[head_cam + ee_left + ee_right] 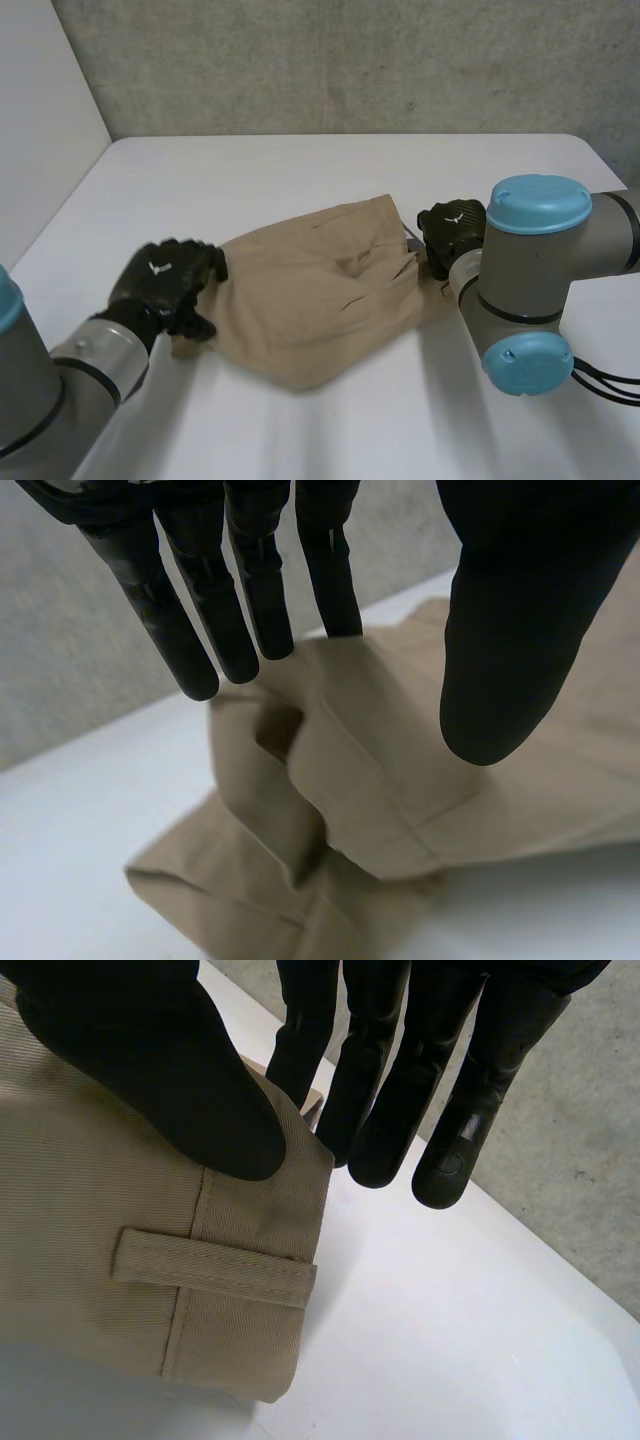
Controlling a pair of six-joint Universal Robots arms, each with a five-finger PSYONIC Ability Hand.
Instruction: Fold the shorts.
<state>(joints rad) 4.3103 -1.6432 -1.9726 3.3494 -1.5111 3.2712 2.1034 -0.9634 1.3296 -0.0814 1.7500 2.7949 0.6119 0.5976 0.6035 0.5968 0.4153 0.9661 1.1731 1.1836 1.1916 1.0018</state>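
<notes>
the tan shorts (320,290) lie crumpled near the middle of the white table (300,170), stretched across it between the 2 hands, with a grey wall (350,60) behind. the left hand (165,280) sits at the shorts' left end, its knuckles up and its fingertips over the bunched edge of the cloth. in the left wrist view that hand (510,630) has its fingers (235,610) straight and close side by side, the thumb held well apart from them – nothing is clamped, and the shorts (380,780) lie heaped in folds below the gap, one fingertip just meeting the top of a fold. the right hand (450,228) is at the shorts' right edge, just beside the right arm (535,270) with its light-blue caps. in the right wrist view its thumb (150,1050) presses on the corner of the waistband (250,1210), the nearest finger runs behind that same corner so the cloth is pinched between the 2, and the other fingers (450,1150) reach straight past the edge over bare table. a belt loop (215,1268) lies flat across the waistband just below the thumb – the rest of the shorts (90,1220) spread away from the hand, held up off the table at this end.
</notes>
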